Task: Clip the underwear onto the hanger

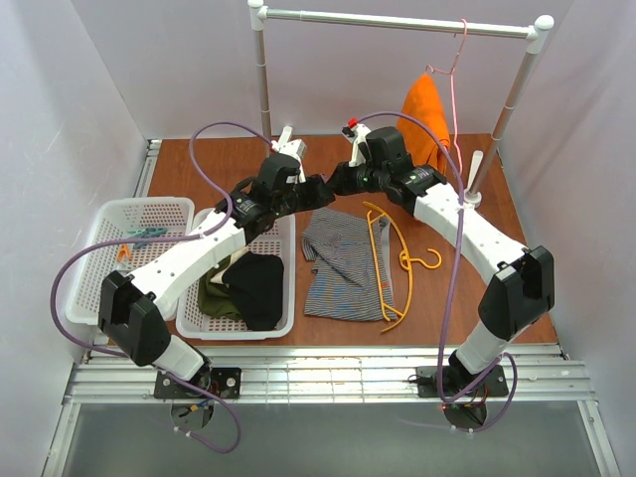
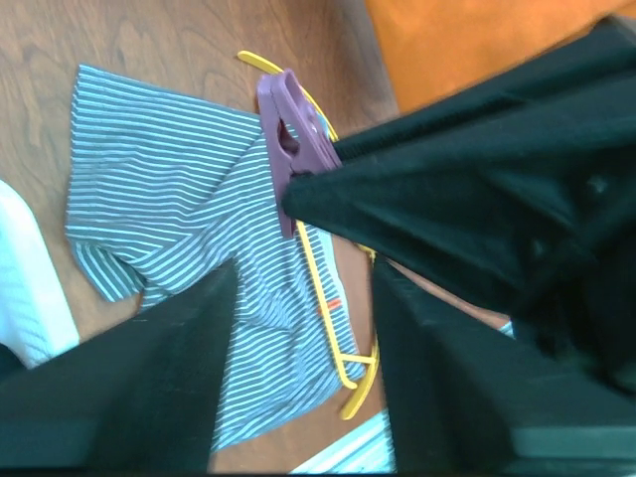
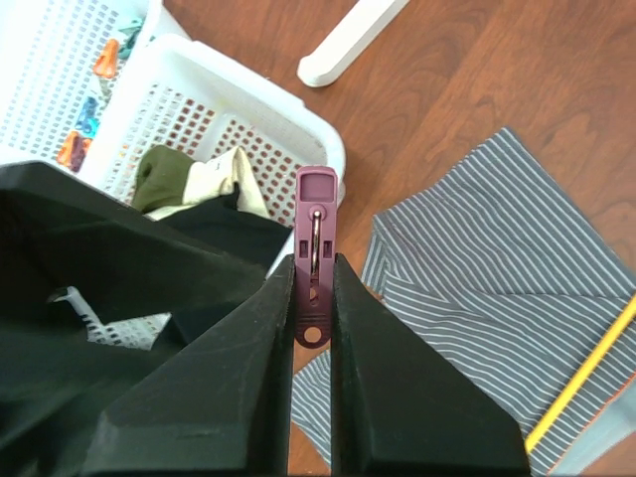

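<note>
Underwear (image 1: 343, 263), grey and finely striped, lies flat on the wooden worktop (image 1: 199, 169), with the thin yellow hanger (image 3: 586, 367) over its right side. The right pincer (image 3: 313, 298) clamps a purple plastic clip (image 3: 316, 199); the left pincer (image 2: 306, 273) stands apart.

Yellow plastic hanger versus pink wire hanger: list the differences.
The yellow-orange plastic hanger lies flat on the table, overlapping the grey striped underwear; the thin pink wire hanger hangs from the white rail, carrying an orange cloth. The yellow frame looks thicker than the pink. Both have hooks.
</note>
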Available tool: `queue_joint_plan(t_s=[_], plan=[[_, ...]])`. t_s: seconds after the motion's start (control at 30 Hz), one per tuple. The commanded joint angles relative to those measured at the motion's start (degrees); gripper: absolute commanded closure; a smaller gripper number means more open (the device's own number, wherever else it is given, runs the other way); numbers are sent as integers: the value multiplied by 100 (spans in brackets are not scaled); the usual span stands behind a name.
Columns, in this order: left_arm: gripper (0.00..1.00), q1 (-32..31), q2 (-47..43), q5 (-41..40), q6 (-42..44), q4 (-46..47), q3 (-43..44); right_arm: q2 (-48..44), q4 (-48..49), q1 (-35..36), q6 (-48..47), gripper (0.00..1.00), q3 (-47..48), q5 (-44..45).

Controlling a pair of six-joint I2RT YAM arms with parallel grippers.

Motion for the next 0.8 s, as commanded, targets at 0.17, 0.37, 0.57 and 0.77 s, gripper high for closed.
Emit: queue_joint_plan(t_s=[0.17, 0.37, 0.57, 0.77], plan=[[30, 149, -759, -224, 76, -558, 272, -265, -246, -56, -695, 99, -37, 293], [30, 1168, -567, 1348, -477, -1007, 510, -792, -360, -73, -1519, 99, -424, 57], [37, 1539, 154, 3484, -583, -1175, 756, -1346, -544, -56, -2224, 99, -715, -857], [41, 1539, 594, 4680, -654, -1561, 1239, -1426, -790, -3, -2550, 99, -742, -1306]])
